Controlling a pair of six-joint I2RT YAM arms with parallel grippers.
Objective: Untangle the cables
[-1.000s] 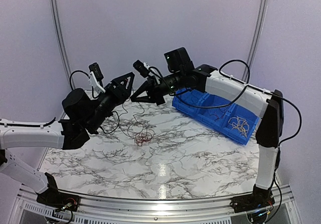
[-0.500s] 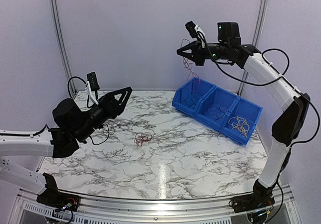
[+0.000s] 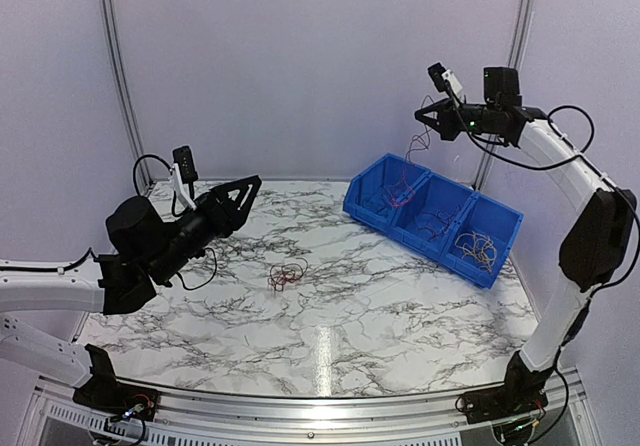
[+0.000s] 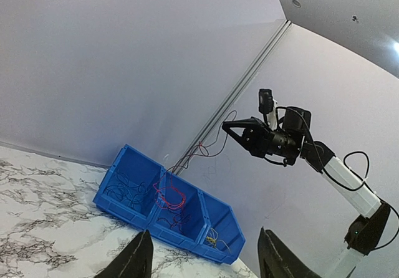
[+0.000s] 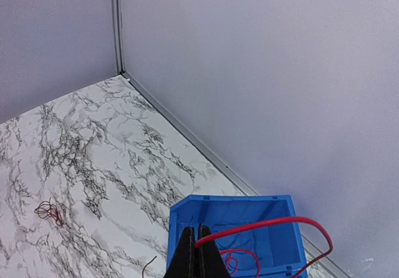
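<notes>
Open marble table (image 3: pixel 400 336) lies in front and to the right of the small cable tangle (image 3: pixel 287 274). The left arm (image 3: pixel 165 241) overhangs the left side. Blue bins (image 3: pixel 497 256) block the right rear. A red cable (image 5: pixel 262 224) dangles into them from the raised right gripper (image 5: pixel 196 247).

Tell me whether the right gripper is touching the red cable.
Touching. The right wrist view shows the right gripper shut on the red cable, which emerges from between its closed fingers.

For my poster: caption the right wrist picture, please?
Shut black right gripper holds a thin red cable over a blue plastic bin.
</notes>
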